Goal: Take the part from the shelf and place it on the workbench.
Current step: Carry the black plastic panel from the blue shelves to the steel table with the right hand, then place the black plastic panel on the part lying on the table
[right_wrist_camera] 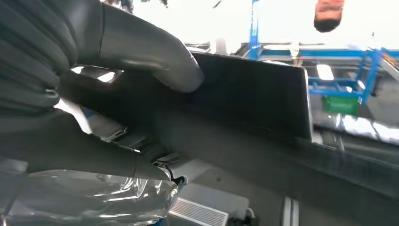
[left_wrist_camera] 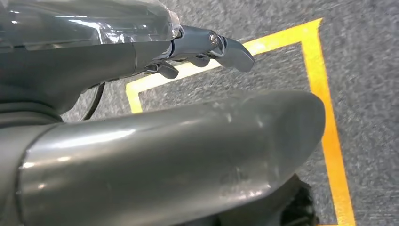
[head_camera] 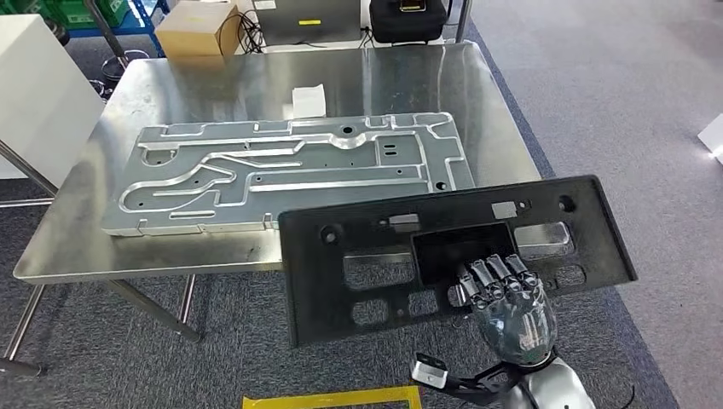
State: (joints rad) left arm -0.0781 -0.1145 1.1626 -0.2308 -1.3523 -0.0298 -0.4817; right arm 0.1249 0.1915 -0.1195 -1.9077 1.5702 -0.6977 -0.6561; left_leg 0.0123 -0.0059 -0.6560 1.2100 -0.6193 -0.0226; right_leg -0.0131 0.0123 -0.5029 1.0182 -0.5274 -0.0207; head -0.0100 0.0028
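Right hand (head_camera: pixel 503 294) grips the black part (head_camera: pixel 452 256) by its central cutout, fingers (head_camera: pixel 490 274) hooked in; the part hangs over the bench (head_camera: pixel 409 81) edge at 5 o'clock. Left hand (left_wrist_camera: pixel 207 47) open, empty. Risk: one-point grip lets it pivot, striking the aluminium plate (head_camera: pixel 290 175).

Your head view: even overhead light, sharp, glare on the steel workbench (head_camera: pixel 443 77). Your right wrist view: blown-out white background, dark near surfaces soft. Your left wrist view: foreground blurred.
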